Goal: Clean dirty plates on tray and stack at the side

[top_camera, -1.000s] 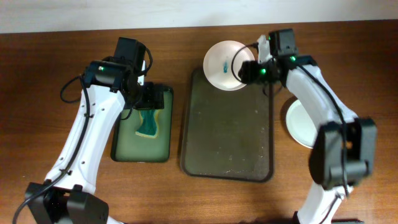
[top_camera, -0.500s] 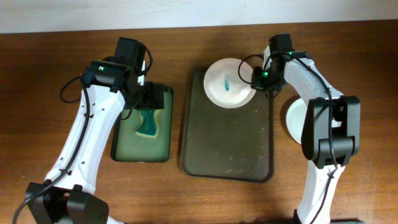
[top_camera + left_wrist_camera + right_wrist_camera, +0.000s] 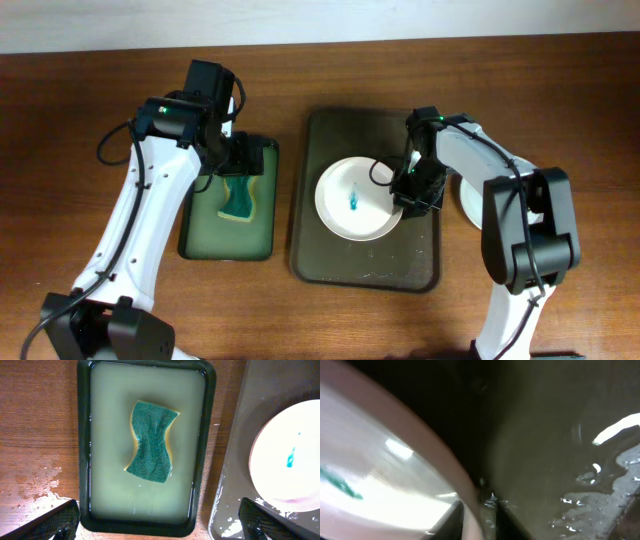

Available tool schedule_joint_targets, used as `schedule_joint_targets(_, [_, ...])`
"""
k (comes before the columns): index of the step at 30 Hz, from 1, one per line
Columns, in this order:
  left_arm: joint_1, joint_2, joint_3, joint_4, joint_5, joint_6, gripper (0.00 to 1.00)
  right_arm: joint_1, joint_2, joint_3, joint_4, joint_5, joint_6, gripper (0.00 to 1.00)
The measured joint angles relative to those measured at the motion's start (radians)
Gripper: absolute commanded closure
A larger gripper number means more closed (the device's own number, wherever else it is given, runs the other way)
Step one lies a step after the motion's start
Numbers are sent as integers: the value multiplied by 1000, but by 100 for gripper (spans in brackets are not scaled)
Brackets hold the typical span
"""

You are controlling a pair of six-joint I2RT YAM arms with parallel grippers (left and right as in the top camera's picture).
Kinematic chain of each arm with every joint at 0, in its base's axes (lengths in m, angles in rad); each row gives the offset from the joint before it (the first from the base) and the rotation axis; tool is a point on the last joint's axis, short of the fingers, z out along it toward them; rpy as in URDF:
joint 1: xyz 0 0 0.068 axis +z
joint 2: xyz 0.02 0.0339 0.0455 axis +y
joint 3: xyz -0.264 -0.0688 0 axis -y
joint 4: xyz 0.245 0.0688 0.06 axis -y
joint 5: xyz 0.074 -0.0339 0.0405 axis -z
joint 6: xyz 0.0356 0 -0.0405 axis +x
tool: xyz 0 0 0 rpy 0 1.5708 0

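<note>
A white plate with a small teal smear lies in the middle of the dark olive-brown tray. My right gripper is shut on its right rim; in the right wrist view the rim sits between my fingers. The plate also shows in the left wrist view. Another white plate lies on the table right of the tray, mostly hidden by my right arm. My left gripper is open and empty above the green tray; its fingertips frame the view.
A smaller green tray with yellowish liquid stands left of the big tray and holds a green-and-yellow sponge. Water drops lie on the big tray's near part. Bare wood table lies around both trays.
My right gripper has carried the plate from the tray's far edge down to the tray's middle and laid it flat. The left arm has not moved.
</note>
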Motion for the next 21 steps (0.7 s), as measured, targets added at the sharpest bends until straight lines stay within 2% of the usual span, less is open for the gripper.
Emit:
schedule_joint_targets(2, [0,0,0,0,0,0,0,0,-60,-20,6,8,-5,51])
schedule_joint_targets(5, [0,0,0,0,0,0,1,0,-296,-26,-3,51,-40,51])
schedule_joint_targets(9, [0,0,0,0,0,0,0,0,-621,-20,-37,109,-168,51])
schedule_joint_targets(14, [0,0,0,0,0,0,1,0,-652,-20,-42,127,-240,50])
schedule_joint_targets(21, [0,0,0,0,8,0,0,0,-626,-20,-39,123,-253,47])
